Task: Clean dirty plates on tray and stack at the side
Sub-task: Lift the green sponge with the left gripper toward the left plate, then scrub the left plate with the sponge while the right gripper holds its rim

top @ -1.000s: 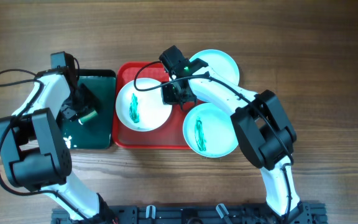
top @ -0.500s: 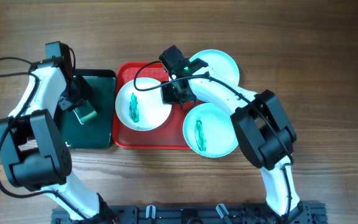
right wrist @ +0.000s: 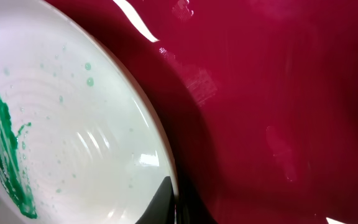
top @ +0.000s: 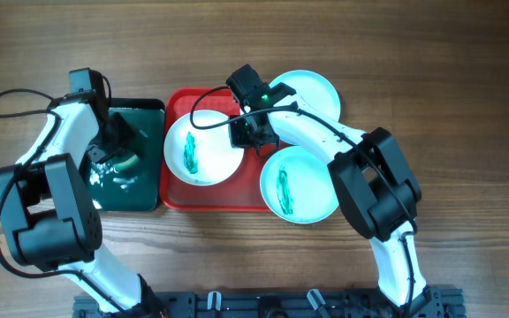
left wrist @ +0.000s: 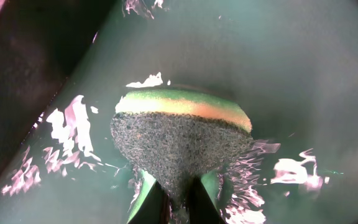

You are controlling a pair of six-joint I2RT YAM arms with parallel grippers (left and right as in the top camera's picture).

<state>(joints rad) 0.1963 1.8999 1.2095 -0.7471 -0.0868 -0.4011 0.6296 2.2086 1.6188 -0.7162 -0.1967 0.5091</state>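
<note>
On the red tray (top: 178,102) lies a white plate (top: 203,150) with a green smear in its middle. My right gripper (top: 244,134) is shut on its right rim; the right wrist view shows the rim of the white plate (right wrist: 73,143) pinched between the jaws of the right gripper (right wrist: 174,202), over the red tray (right wrist: 278,93). A smeared aqua plate (top: 299,184) overlaps the tray's right front corner. Another aqua plate (top: 312,93), unsmeared, lies behind it. My left gripper (top: 116,159) is shut on a green and yellow sponge (left wrist: 182,134), squeezed between the jaws of the left gripper (left wrist: 178,202).
A smaller dark green tray (top: 140,190) sits left of the red one, wet with bright splashes; the sponge (top: 127,162) is over its wet floor (left wrist: 291,62). Both arms' cables arc over the table. Bare wood surrounds the trays.
The left gripper has closed on the sponge and pressed it down in the dark green tray, where splashes now show. The right arm and the plates have not moved.
</note>
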